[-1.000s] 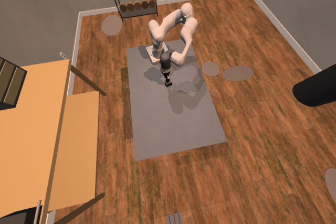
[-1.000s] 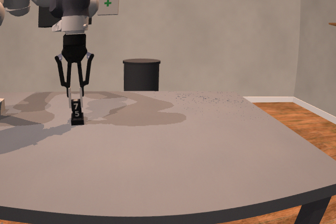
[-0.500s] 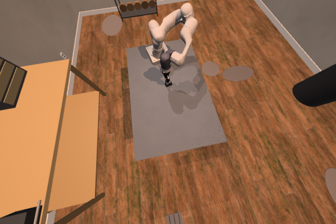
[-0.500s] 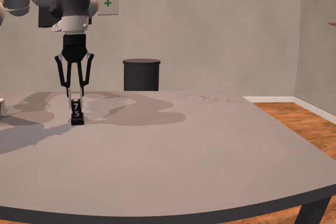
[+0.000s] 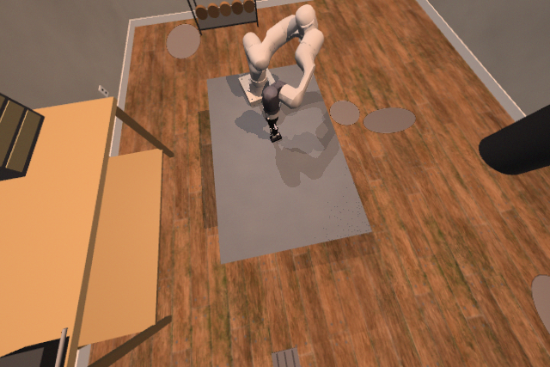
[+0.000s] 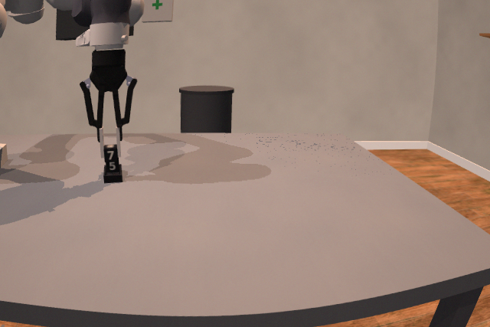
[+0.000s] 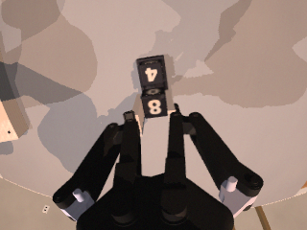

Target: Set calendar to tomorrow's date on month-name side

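Observation:
My gripper [image 5: 274, 132] [image 6: 110, 154] [image 7: 154, 101] points down, its fingertips against two opposite sides of a black cube [image 6: 111, 150] [image 7: 161, 102]. This cube shows an upright 7 in the exterior view and an 8 on its upper face in the wrist view. The other cube [image 6: 115, 165] [image 7: 158, 83] shows a 5 below the 7 in the exterior view and a 4 in the wrist view. The held cube looks raised above the small black tray [image 6: 112, 178]; the exact gap is unclear. The other cube is at the tray's far part from the exterior view. The month's name is not readable.
The tray stands on the grey table [image 5: 266, 221] [image 6: 276, 236] [image 7: 230, 129]. The arm's pale base plate [image 5: 248, 93] [image 6: 2, 155] [image 7: 11, 122] is at the table's back in the top view, left in the other views. A wooden bench [image 5: 128, 229] stands apart at the left.

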### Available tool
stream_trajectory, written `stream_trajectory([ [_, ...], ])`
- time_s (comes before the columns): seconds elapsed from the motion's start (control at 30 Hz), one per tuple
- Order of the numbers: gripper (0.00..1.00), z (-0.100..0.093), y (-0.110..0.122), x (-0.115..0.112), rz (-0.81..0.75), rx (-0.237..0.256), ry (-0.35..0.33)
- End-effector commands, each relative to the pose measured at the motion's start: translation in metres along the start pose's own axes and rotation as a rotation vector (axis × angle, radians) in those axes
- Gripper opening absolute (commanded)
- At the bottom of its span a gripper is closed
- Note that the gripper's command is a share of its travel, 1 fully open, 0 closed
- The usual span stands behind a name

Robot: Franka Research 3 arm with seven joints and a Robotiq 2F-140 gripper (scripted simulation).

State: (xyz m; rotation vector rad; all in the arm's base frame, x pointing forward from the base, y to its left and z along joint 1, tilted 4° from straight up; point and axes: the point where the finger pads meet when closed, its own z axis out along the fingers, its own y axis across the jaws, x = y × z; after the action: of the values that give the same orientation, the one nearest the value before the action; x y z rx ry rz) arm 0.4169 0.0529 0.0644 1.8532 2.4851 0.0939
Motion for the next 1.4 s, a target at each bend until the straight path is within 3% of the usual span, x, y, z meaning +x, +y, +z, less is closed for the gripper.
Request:
stream_trajectory([
  [0.0,0.17,-0.0001,0.0003,-0.0005,-0.003,-0.002,-0.003],
  [1.37,0.17,0.0044,0.0003,-0.0005,-0.004,-0.002,-0.003],
])
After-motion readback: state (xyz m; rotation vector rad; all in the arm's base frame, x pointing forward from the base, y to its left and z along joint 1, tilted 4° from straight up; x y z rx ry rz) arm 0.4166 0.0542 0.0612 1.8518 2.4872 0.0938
